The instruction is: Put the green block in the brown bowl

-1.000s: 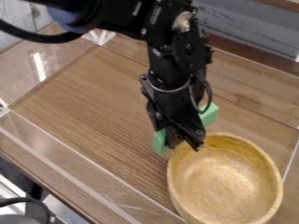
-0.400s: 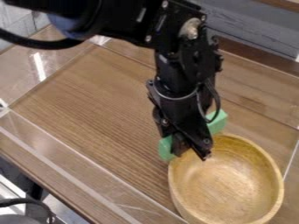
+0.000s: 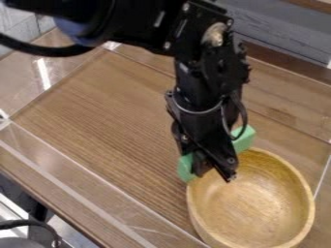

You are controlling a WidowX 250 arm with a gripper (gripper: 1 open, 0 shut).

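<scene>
The pincer point(image 3: 216, 163) is clamped shut on the green block point(image 3: 192, 169), holding it just above the far-left rim of the brown bowl point(image 3: 253, 199), over the wooden worktop point(image 3: 91, 107). To finish well, I judge it should carry the block further over the bowl's hollow before letting go, since a release here risks the block catching the thick rim and tipping outside.

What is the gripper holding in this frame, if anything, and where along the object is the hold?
The gripper is shut on the green block, gripping around its middle; both green ends stick out to either side, beside the brown bowl's rim.
</scene>
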